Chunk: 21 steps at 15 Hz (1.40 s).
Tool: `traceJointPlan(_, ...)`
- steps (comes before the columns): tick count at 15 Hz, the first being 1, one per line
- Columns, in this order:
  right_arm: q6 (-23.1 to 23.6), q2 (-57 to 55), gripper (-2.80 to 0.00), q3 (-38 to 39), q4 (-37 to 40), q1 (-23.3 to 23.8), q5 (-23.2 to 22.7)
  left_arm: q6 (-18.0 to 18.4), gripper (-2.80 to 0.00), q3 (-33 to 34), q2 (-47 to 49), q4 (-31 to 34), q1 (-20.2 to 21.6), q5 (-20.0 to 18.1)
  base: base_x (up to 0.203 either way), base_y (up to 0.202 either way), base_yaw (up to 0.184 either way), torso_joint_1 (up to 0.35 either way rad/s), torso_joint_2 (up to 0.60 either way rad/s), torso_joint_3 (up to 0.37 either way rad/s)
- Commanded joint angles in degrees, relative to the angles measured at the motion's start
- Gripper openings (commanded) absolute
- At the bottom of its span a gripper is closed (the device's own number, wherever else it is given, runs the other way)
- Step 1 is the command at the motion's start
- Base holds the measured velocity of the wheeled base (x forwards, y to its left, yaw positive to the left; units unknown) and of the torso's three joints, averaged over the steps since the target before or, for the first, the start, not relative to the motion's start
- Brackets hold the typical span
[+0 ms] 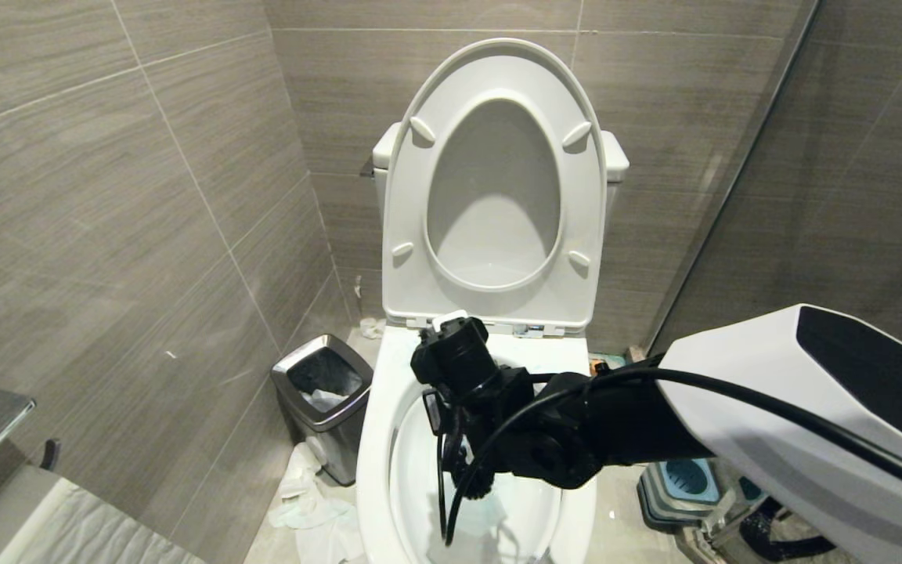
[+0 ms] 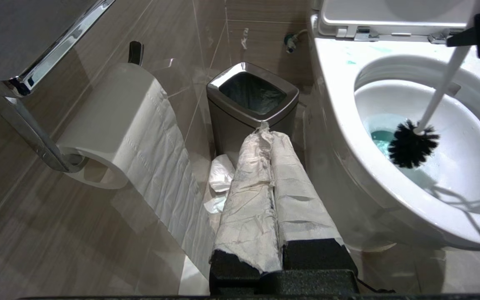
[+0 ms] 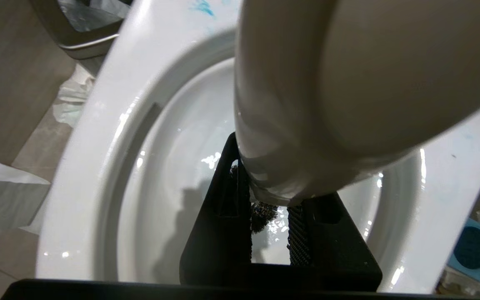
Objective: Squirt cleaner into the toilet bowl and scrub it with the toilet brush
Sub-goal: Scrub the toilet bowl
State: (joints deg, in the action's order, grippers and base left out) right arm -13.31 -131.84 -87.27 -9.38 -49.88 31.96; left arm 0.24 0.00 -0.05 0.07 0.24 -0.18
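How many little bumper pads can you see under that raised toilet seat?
4: two upper oval white pads, one left and one right; two lower, left and right. None looks hidden.

The toilet bowl [image 2: 340, 137] is glossy white ceramic, smooth and wet-looking. The toilet brush [image 2: 440, 89] has a slick white plastic handle and coarse black bristles. The bin [image 2: 227, 121] is brushed metal with a polished rim. Crinkled paper wraps the left gripper [image 2: 271, 158]. Wall tiles [image 1: 106, 196] look glossy.
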Motion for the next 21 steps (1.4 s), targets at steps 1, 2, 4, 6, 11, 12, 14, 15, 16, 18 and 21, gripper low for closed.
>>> traceJointPlan(1,0.0,-3.0,-2.8,-2.8,-0.2,-1.0,0.2,0.0,-2.8,0.1,0.0,0.0,0.0,0.0,0.0,0.0,0.0,0.0,0.0,0.0)
traceJointPlan(2,0.2,-4.6,-2.8,-6.1,0.0,-1.1,0.2,0.0,-2.8,0.1,0.0,0.0,0.0,0.0,0.0,0.0,0.0,0.0,0.0,0.0)
traceJointPlan(4,1.0,-7.8,-2.8,-13.3,1.4,-1.2,0.7,0.0,-2.8,0.1,0.0,0.0,0.0,0.0,0.0,0.0,0.0,0.0,0.0,0.0)
traceJointPlan(6,1.7,-10.0,-2.8,-20.5,4.9,-0.9,1.1,0.0,-2.8,0.1,0.0,0.0,0.0,0.0,0.0,0.0,0.0,0.0,0.0,0.0)
traceJointPlan(11,3.3,-10.5,-2.8,-24.6,8.7,2.2,1.9,0.0,-2.8,0.1,0.0,0.0,0.0,0.0,0.0,0.0,0.0,0.0,0.0,0.0)
traceJointPlan(12,3.7,-9.8,-2.8,-24.6,8.8,3.2,1.9,0.0,-2.8,0.1,0.0,0.0,0.0,0.0,0.0,0.0,0.0,0.0,0.0,0.0)
traceJointPlan(14,4.4,-8.2,-2.8,-24.2,9.0,5.1,1.9,0.0,-2.8,0.1,0.0,0.0,0.0,0.0,0.0,0.0,0.0,0.0,0.0,0.0)
traceJointPlan(15,4.4,-7.3,-2.8,-23.2,9.0,5.8,1.9,0.0,-2.8,0.1,0.0,0.0,0.0,0.0,0.0,0.0,0.0,0.0,0.0,0.0)
traceJointPlan(16,4.6,-6.0,-2.8,-21.3,9.1,6.4,1.8,0.0,-2.8,0.1,0.0,0.0,0.0,0.0,0.0,0.0,0.0,0.0,0.0,0.0)
traceJointPlan(18,4.6,-3.1,-2.8,-15.9,9.0,7.2,1.7,0.0,-2.8,0.1,0.0,0.0,0.0,0.0,0.0,0.0,0.0,0.0,0.0,0.0)
traceJointPlan(21,4.2,1.8,-2.8,-5.8,8.2,7.2,1.4,0.0,-2.8,0.1,0.0,0.0,0.0,0.0,0.0,0.0,0.0,0.0,0.0,0.0)
